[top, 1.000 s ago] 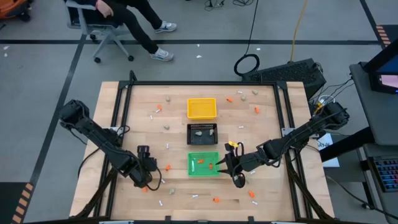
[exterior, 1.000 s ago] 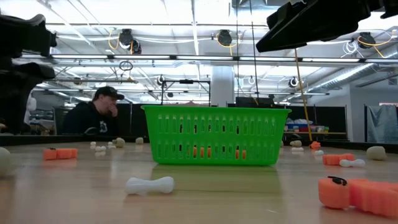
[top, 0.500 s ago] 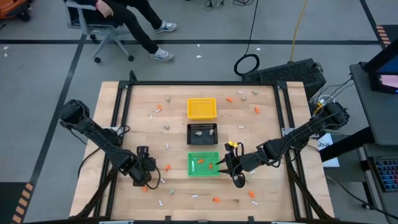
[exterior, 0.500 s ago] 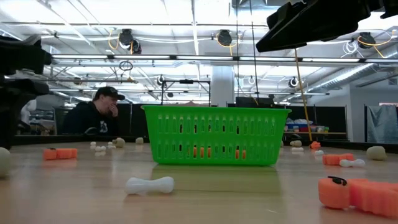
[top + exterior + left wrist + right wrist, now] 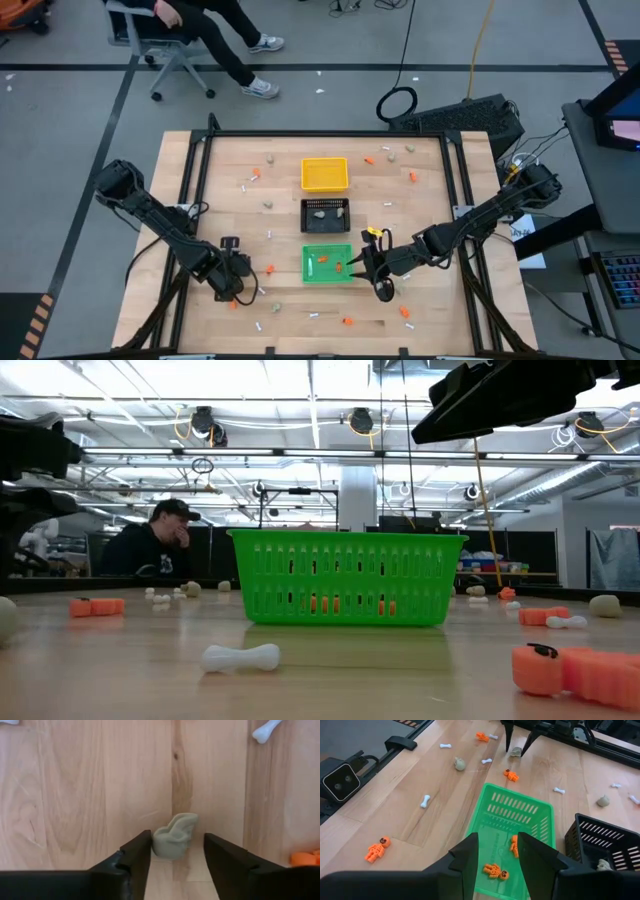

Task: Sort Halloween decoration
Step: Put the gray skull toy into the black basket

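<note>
both wrist views showed the left pincer point(image 5: 172, 857) low over the pale wooden tabletop point(image 5: 75, 795), its two dark fingers apart with a small beige-grey lump point(image 5: 175, 835) between their tips; whether either finger touched the lump could not be told. from above, that pincer point(image 5: 240, 283) sat in the near left part of the tabletop, the lump hidden under it. the right wrist view showed the right pincer point(image 5: 497, 857) hovering above the green slotted plastic tray point(image 5: 520, 827), fingers apart and empty, with orange skeleton-like figures point(image 5: 495, 871) lying inside the tray. the high view placed a yellow tray point(image 5: 324, 174), a black tray point(image 5: 325, 214) and the green tray in a line down the middle, with orange bits, thin white bone-shaped sticks point(image 5: 248, 187) and more lumps scattered around them. across the tabletop, the low view took in a workshop with ceiling lights and a seated person in dark clothes point(image 5: 150, 550); the arms there were cut off at the edges.
</note>
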`<state>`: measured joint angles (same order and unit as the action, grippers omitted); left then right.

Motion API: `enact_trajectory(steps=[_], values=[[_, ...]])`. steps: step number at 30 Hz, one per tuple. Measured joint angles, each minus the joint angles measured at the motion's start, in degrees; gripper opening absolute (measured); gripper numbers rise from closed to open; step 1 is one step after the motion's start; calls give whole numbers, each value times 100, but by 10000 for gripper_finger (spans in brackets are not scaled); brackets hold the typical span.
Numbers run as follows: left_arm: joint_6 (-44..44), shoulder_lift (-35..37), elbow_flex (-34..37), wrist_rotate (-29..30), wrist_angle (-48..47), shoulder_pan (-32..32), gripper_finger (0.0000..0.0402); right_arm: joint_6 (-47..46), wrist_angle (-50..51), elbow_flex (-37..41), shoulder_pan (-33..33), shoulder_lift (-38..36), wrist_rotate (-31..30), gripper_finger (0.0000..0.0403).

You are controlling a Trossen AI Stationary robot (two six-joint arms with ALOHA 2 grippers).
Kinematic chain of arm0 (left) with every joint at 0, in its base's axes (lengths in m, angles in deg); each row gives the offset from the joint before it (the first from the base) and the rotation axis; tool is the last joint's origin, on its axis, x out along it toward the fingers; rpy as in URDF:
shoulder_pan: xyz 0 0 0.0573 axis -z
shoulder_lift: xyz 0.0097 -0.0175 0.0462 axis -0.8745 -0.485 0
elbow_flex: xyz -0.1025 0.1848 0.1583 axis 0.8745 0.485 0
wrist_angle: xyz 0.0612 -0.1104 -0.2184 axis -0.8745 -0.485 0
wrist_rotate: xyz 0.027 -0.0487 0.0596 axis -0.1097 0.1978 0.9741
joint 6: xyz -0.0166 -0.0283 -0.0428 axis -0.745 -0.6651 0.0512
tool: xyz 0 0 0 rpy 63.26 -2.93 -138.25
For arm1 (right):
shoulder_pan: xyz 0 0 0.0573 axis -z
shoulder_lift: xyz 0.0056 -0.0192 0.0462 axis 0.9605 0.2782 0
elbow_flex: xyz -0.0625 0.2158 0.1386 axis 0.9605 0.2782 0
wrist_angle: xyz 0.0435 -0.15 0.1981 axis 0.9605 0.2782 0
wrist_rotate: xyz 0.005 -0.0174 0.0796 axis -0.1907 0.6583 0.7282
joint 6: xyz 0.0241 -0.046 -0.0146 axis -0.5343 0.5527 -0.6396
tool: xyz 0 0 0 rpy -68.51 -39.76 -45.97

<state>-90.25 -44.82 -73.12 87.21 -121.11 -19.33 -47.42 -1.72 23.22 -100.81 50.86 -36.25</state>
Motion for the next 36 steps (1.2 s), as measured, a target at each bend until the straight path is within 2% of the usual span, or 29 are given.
enact_trajectory(steps=[5, 16, 24, 36], values=[[-1, -4, 0, 6, 72, -1, 151, 0, -2, 0, 1, 0, 0, 123], [43, -11, 7, 27, 200, -8, 144, 2, -1, 0, 1, 0, 0, 123], [106, -11, 7, 37, 256, -10, 93, 2, -2, 0, 0, 0, 0, 123], [89, -11, 2, 246, 405, -10, 91, -14, -1, 0, 1, 0, 0, 123]])
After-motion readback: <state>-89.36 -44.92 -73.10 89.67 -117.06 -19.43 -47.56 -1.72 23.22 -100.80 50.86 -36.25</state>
